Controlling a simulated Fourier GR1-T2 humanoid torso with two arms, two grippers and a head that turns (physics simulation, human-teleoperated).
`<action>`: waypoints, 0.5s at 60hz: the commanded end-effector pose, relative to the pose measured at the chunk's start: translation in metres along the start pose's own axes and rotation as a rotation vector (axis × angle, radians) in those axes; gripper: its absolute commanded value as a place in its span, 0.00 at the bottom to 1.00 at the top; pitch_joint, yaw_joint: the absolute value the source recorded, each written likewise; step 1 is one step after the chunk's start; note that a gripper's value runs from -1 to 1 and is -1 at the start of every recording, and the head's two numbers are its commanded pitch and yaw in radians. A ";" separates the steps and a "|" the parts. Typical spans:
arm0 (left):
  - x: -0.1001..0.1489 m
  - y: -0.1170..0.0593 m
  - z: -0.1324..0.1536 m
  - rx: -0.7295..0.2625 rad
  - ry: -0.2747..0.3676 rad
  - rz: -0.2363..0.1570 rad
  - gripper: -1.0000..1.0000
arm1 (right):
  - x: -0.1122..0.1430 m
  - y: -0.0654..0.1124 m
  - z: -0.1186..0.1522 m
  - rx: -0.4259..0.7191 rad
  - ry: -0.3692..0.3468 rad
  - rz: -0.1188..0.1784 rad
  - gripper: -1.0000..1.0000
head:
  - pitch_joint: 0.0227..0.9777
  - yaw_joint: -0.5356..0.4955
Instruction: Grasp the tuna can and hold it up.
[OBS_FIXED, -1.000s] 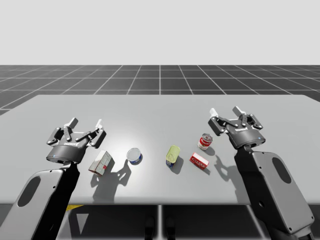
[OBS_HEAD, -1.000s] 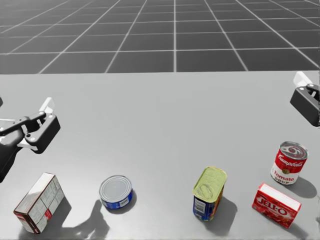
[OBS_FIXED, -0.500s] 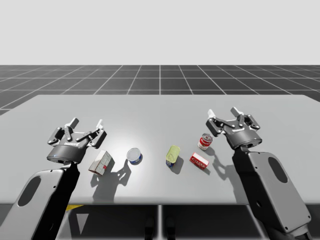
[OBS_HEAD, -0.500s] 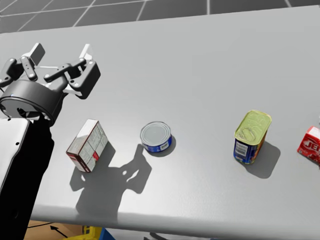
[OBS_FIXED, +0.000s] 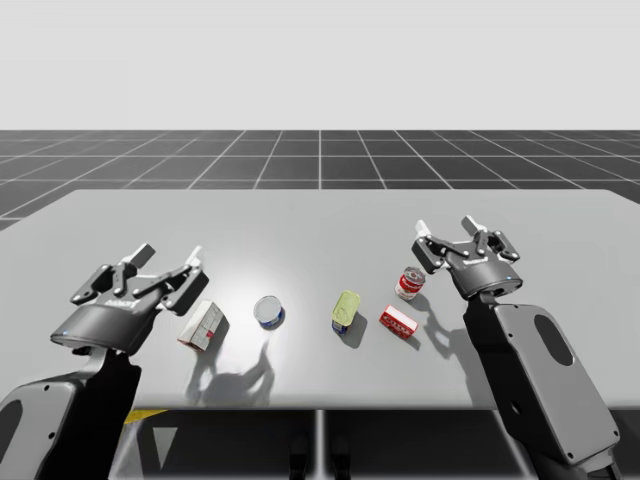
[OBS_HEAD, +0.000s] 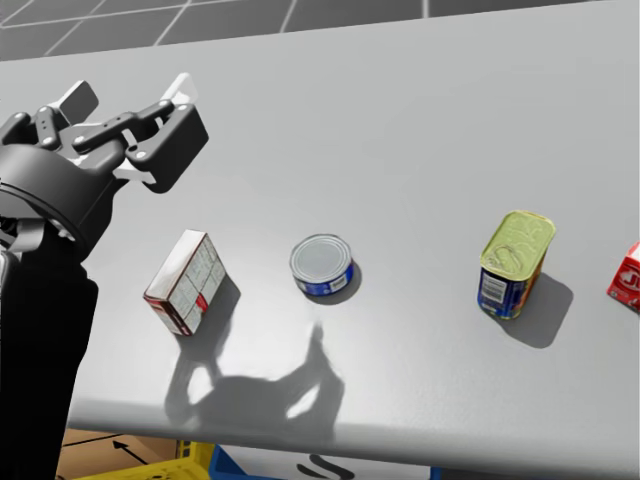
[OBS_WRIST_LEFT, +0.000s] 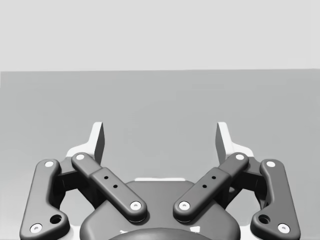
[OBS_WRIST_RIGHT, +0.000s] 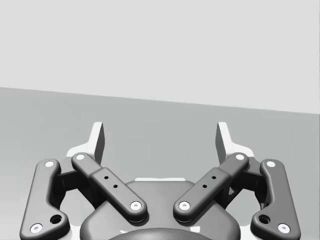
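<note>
Approach step. Tuna can (OBS_FIXED: 268, 312) sits on worktop (OBS_FIXED: 320, 230), between white box (OBS_FIXED: 203, 326) and yellow-lidded tin (OBS_FIXED: 344, 311). Left end effector (OBS_FIXED: 170, 254) hovers by box, jaws spread, empty; right end effector (OBS_FIXED: 445, 225) likewise. Next: left over can, descend.

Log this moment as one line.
left gripper: open, empty | right gripper: open, empty | tuna can: upright on table, not grasped

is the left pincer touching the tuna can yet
Apart. The head view shows bare table between the left pincer and the tuna can.
</note>
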 end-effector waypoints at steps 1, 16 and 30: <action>0.007 -0.018 0.033 -0.053 0.069 0.031 0.00 | -0.001 -0.002 0.000 -0.004 0.001 -0.002 0.00 | 0.87 0.74; -0.003 -0.035 0.084 -0.183 0.142 0.005 0.00 | -0.001 -0.004 -0.001 -0.005 -0.002 -0.003 0.00 | 0.86 0.74; -0.041 -0.060 0.112 -0.233 0.248 0.005 0.00 | -0.001 -0.004 -0.001 -0.006 -0.003 -0.003 0.00 | 0.87 0.74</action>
